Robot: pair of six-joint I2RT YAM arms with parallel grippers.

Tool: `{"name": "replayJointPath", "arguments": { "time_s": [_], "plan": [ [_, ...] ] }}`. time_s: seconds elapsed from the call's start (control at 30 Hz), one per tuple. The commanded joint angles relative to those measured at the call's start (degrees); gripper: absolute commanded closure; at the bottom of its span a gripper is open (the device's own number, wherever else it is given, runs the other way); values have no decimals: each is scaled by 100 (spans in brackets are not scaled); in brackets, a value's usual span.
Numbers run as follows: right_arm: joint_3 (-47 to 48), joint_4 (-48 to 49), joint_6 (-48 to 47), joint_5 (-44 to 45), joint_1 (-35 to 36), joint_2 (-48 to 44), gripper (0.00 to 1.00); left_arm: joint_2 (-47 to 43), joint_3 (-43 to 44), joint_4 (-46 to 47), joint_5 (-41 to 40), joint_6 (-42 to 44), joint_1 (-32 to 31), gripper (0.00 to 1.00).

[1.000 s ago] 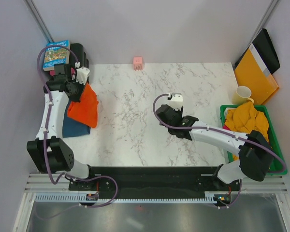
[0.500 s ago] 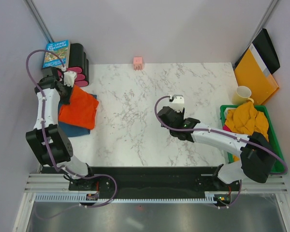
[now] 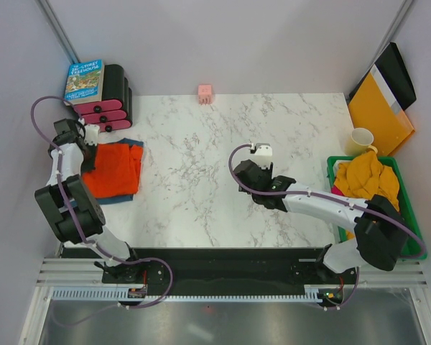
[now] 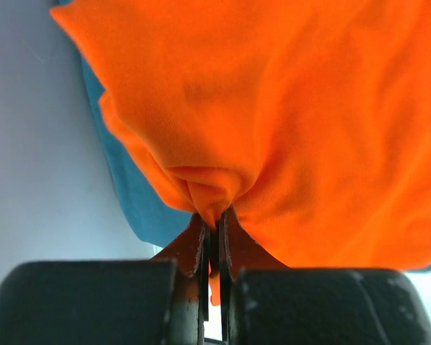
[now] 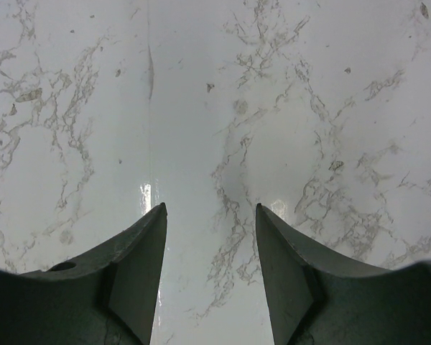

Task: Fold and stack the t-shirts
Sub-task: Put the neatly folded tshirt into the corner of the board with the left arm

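Observation:
A bright orange-red t-shirt (image 3: 113, 169) lies folded on a dark teal-blue t-shirt (image 3: 119, 197) at the table's left edge. My left gripper (image 3: 86, 149) is shut on the orange-red shirt's left edge; in the left wrist view the cloth (image 4: 273, 122) bunches between the closed fingers (image 4: 198, 244), with teal-blue cloth (image 4: 133, 201) beneath. My right gripper (image 3: 246, 175) is open and empty over bare marble at mid-table; the right wrist view shows its fingers (image 5: 140, 248) apart. A mustard-yellow shirt (image 3: 365, 177) is crumpled in the green bin (image 3: 411, 215), with a bit of pink under it.
Black-and-pink rolls (image 3: 113, 100) with a book (image 3: 84, 80) on top stand at the back left. A small pink cube (image 3: 205, 92) sits at the back edge. A cream mug (image 3: 360, 140) and a stiff yellow-orange folder (image 3: 379, 109) are at the back right.
My left gripper has carried the orange-red shirt down and to the left, from hanging in the air to lying spread on the teal-blue shirt. The right arm has barely moved.

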Motion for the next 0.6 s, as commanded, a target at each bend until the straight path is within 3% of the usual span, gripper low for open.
{"name": "replayJointPath", "arguments": {
  "time_s": [0.0, 0.2, 0.57],
  "plan": [
    [314, -187, 69, -41, 12, 84, 40, 312, 197, 644, -167, 152, 433, 98],
    [376, -354, 95, 64, 12, 58, 40, 401, 514, 671, 45, 415, 943, 98],
    [429, -327, 438, -41, 83, 409, 41, 312, 777, 829, 203, 837, 1041, 98]
  ]
}}
